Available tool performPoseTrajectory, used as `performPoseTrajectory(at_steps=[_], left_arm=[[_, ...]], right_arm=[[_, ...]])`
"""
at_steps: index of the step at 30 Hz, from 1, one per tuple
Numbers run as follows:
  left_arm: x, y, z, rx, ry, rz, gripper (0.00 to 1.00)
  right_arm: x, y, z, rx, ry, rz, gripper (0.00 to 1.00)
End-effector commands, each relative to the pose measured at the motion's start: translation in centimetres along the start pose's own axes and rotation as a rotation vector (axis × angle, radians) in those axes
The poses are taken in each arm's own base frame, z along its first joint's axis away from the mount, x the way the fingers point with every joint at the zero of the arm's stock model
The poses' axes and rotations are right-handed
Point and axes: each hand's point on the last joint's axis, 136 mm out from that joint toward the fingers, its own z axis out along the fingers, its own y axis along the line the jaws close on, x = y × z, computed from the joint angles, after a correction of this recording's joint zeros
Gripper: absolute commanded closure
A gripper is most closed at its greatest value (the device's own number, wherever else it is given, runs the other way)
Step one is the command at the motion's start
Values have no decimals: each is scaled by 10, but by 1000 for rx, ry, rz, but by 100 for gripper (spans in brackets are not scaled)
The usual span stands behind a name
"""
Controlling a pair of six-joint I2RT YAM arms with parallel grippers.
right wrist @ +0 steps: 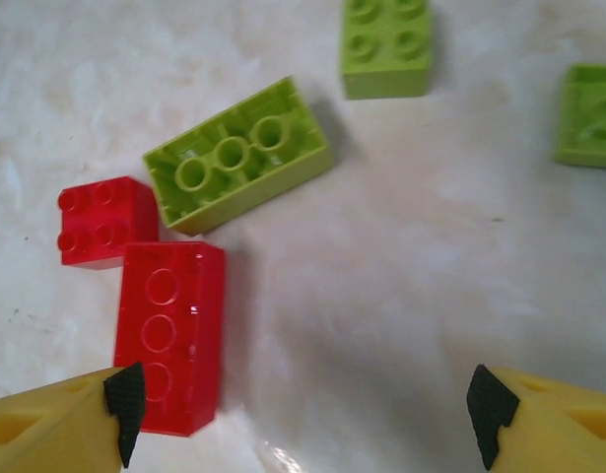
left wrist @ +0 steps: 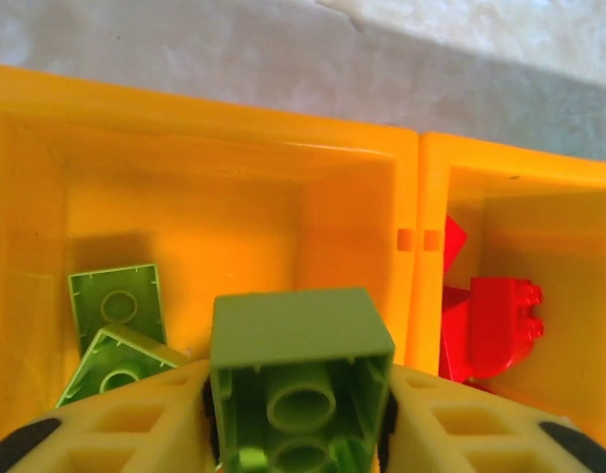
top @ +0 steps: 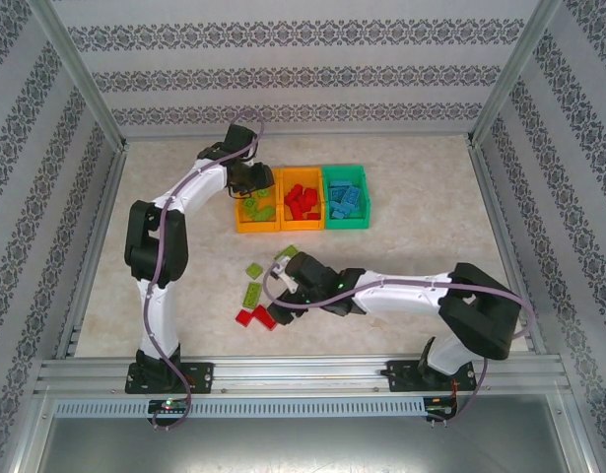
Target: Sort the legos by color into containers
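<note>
My left gripper [left wrist: 301, 424] is opening around a lime green lego [left wrist: 301, 365], hollow underside towards the camera. It hangs over the left orange container [left wrist: 234, 197], where two green legos [left wrist: 115, 305] lie. Red legos [left wrist: 495, 325] fill the middle orange container [left wrist: 519, 168]. In the top view the left gripper [top: 250, 187] is above that left bin [top: 239, 222]. My right gripper [right wrist: 307, 414] is open over bare table, with a long red lego [right wrist: 169, 335] beside its left finger. A square red lego [right wrist: 103, 219] and an upturned green lego [right wrist: 238, 155] lie farther out.
The green container [top: 345, 225] on the right of the row holds blue legos. Loose green legos [top: 251, 293] and red ones [top: 255, 316] lie on the table near the right gripper [top: 283, 279]. More green legos [right wrist: 384, 44] sit beyond it. Metal rails frame the table.
</note>
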Motion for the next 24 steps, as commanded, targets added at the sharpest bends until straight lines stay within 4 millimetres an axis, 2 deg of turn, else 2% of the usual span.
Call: performPoseTrajectory(at_steps=[1,5,12,19,24], left_arm=[[-6,1,-9,-2,5,37,46],[-6,-2,-19,13,-21,39,34],[-1,1,-56,8,-87,71,25],[20,7,-89,20,-129,81,18],[41,17,-104,9,-134,92,15]], right_arm=[[-4,16,9,4,11,-85,11],[-2,36,22,-20,44,-138,12],[15,43,42,1,145,-182,18],[25,26,54,92,212,-217,40],[22,13,47,142,195,-215,62]])
